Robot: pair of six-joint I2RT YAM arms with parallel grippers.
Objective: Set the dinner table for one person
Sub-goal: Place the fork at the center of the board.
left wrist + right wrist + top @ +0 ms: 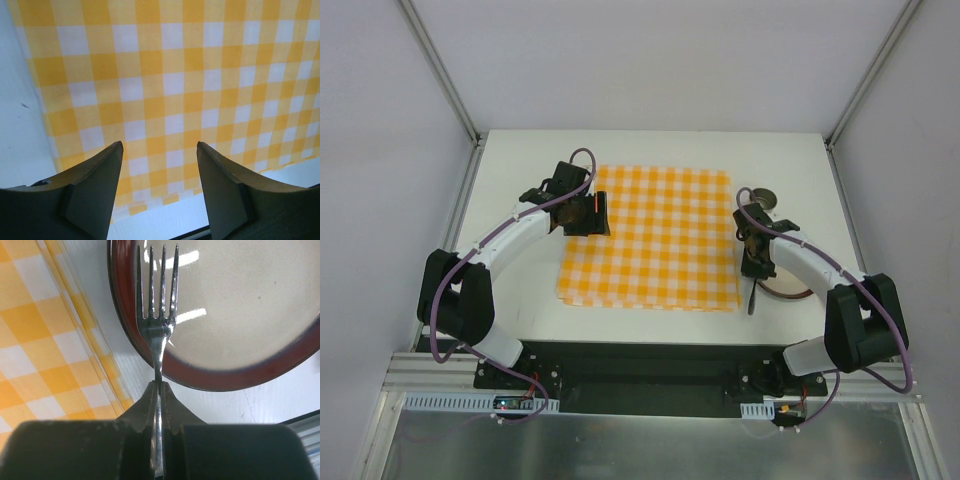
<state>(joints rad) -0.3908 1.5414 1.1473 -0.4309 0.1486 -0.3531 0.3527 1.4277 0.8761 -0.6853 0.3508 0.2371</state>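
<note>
My right pincer (pixel 159 386) is clamping the fork (pixel 156 325) at its neck, tines ahead over the plate (pixel 240 315); probably stiff, slick. Left pincer (pixel 160 152) is standing apart.

We show the dinner table (pixel 650 148): a large white rectangular tabletop, plain and matte, lying flat and level. Its bare surface is visible along the far, left and right margins, with one small dark speck towards the left.

Centre: bare checked cloth (pixel 650 235); just off its right edge, plate (pixel 240 315) and fork (pixel 156 325).
</note>
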